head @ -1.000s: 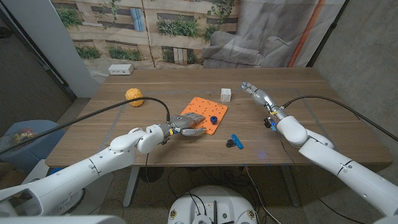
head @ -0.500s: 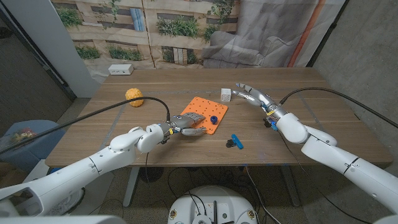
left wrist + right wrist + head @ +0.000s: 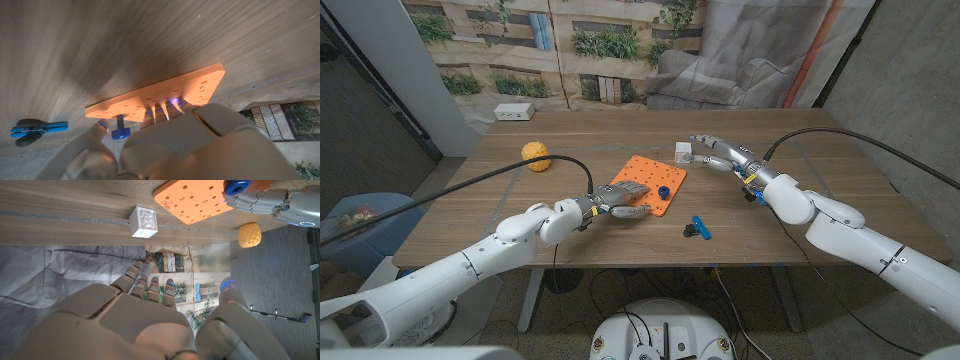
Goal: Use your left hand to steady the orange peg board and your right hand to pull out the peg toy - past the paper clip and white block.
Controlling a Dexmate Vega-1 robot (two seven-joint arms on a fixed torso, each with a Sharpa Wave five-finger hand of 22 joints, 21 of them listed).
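L hand [image 3: 625, 199] pressed on orange peg board [image 3: 665, 172] at mid desk [image 3: 800, 215]; blue peg toy [image 3: 662, 191] stood in it. R hand [image 3: 720, 152], fingers apart, empty, hovered by white block [image 3: 682, 151]. Recommended: route between block and paper clip [image 3: 697, 228], pinch peg, pull vertically.

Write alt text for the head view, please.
The left hand rests on the orange board, which holds a blue peg. The open right hand hovers beside the white block; a blue clip lies nearer the table's front edge.
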